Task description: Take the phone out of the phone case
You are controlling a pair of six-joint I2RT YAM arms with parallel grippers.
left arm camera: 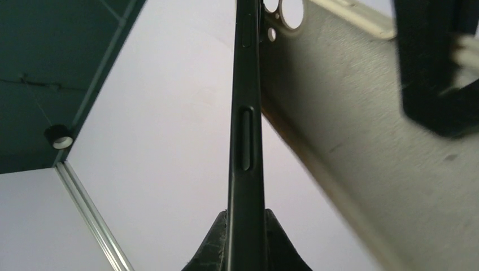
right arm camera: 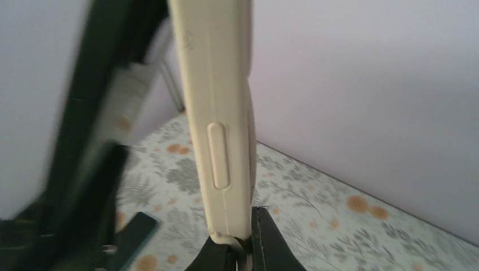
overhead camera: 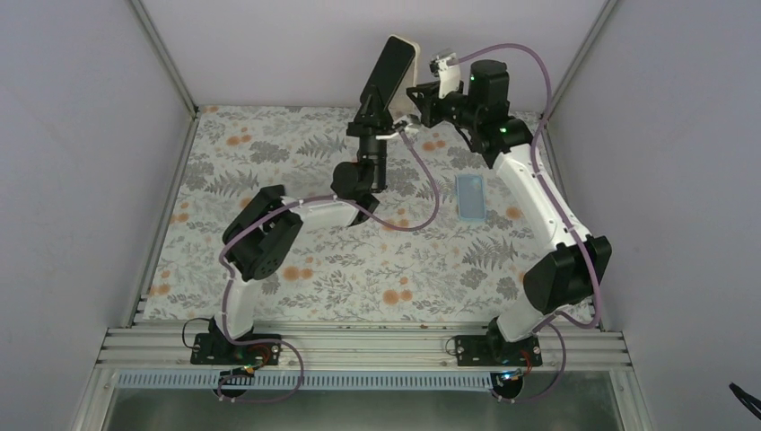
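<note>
Nearest me, both arms are bolted at the edge of the counter (overhead camera: pixel 386 278), which has a fern-and-flower cover. Partway across, on the right side, a pale blue rectangular item (overhead camera: pixel 470 197) lies flat, well apart from everything else.

Farther back, both arms reach up off the surface. The left end effector (overhead camera: pixel 368 115) is clamped on the lower end of the black phone (overhead camera: pixel 389 72), holding it upright and tilted; the left wrist view shows its fingers (left arm camera: pixel 212 248) pressed on both faces of the phone (left arm camera: pixel 246 141). Just beside it, the right end effector (right arm camera: pixel 237 251) pinches the right side edge of the cream phone case (right arm camera: pixel 217 113). The case (left arm camera: pixel 350 113) splays away from the phone low down, and the two meet near the top. I cannot tell if the top corner is seated.
</note>
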